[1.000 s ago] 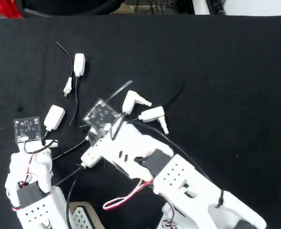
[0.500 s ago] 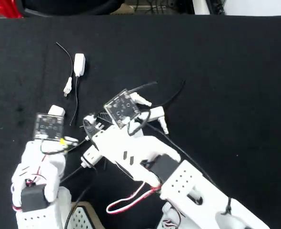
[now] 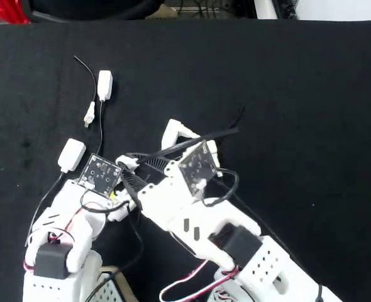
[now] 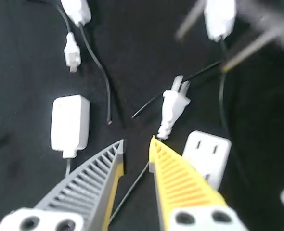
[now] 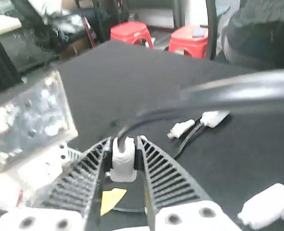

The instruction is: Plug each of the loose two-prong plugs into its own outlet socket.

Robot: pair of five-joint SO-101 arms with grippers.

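Right wrist view: right pincer (image 5: 123,141) grips plug (image 5: 122,166); left pincer (image 4: 137,141) nearly shut.

Bright, even light from overhead. Black table (image 3: 311,100) reads matte; shadows on it faint. White plug (image 5: 123,163) held in my right gripper (image 5: 124,140) nearly blows out; clear-cased board (image 5: 31,118) catches highlights.

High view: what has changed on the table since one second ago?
The right gripper, shut on a plug, rose with it and its cord; the left gripper, nearly shut, swung right, over a loose plug. The socket and far plug stayed put.
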